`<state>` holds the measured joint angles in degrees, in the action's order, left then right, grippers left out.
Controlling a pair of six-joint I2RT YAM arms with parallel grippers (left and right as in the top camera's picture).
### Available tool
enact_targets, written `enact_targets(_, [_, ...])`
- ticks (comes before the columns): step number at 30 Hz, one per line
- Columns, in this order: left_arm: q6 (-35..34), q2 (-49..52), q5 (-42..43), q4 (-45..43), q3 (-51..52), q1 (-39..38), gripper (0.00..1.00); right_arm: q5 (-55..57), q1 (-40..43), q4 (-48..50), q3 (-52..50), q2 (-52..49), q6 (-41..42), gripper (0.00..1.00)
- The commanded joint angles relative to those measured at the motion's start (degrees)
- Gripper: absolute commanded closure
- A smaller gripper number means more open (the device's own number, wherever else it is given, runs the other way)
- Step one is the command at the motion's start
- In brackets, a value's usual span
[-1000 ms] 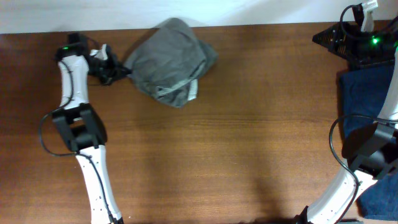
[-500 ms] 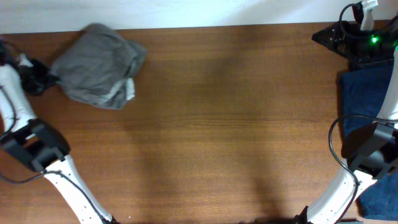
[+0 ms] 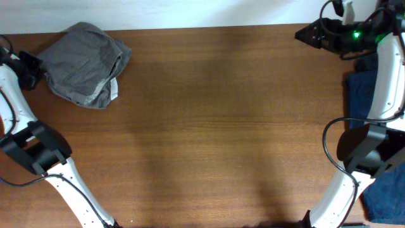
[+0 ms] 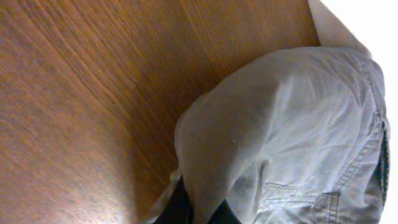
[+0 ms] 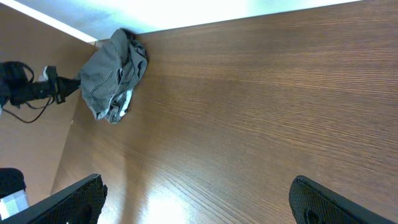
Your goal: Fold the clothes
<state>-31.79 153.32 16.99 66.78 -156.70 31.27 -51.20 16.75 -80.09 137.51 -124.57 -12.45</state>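
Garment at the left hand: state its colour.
The garment is mid-grey; left wrist view shows it best.

Place: a robot lab or test bench.
Bench: bare wood-grain tabletop (image 3: 221, 126) set against a plain white wall (image 3: 190, 12).
Rig: white left arm (image 3: 12, 95) and right arm (image 3: 386, 82) at the tabletop's sides, with an exposed black cable (image 3: 324, 147) and a green light (image 3: 355, 35).
Props: bunched grey clothes (image 3: 82, 63); blue cloth (image 3: 362, 95) at the right edge.

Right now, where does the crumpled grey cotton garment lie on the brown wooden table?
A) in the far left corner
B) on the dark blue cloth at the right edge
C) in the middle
A: the crumpled grey cotton garment sits in the far left corner of the brown wooden table.
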Motion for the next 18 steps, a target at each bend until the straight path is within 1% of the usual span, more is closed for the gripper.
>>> enact_targets(1, [-2.6, -1.4, -5.2, -0.3, 0.9, -0.7, 1.0, 0.1, -0.8, 0.2, 0.0, 0.0, -0.6, 0.01])
enact_targets(4, [-5.0, -1.4, -13.1, -0.2, 0.9, -0.3, 1.0, 0.1, -0.8, 0.0, 0.0, 0.0, -0.6, 0.01])
enact_targets(5, [-5.4, -1.4, -14.6, -0.2, 0.9, 0.1, 1.0, 0.1, -0.8, -0.1, 0.0, 0.0, -0.6, 0.01])
enact_targets(10, [-7.8, -1.4, -13.6, 1.4, 0.9, 2.4, 1.0, 0.5, -0.8, -0.2, 0.0, 0.0, -0.6, 0.01])
enact_targets(15, [-7.8, -1.4, -13.7, 2.9, 0.9, 2.6, 1.0, 0.5, -0.8, -0.3, 0.0, 0.0, -0.6, 0.01])
enact_targets(16, [-6.6, -1.4, -13.0, 3.0, 0.9, 2.4, 1.0, 0.5, -0.8, -0.3, 0.0, 0.0, -0.6, 0.01])
enact_targets(17, [-3.8, -1.5, -12.2, 2.6, 0.8, 2.0, 1.0, 0.5, -0.8, -0.3, 0.0, 0.0, -0.6, 0.01])
enact_targets(18, [-1.3, -1.6, -11.8, 2.1, 0.7, 1.7, 0.97, 0.5, -0.8, -0.3, 0.0, 0.0, -0.6, 0.01])
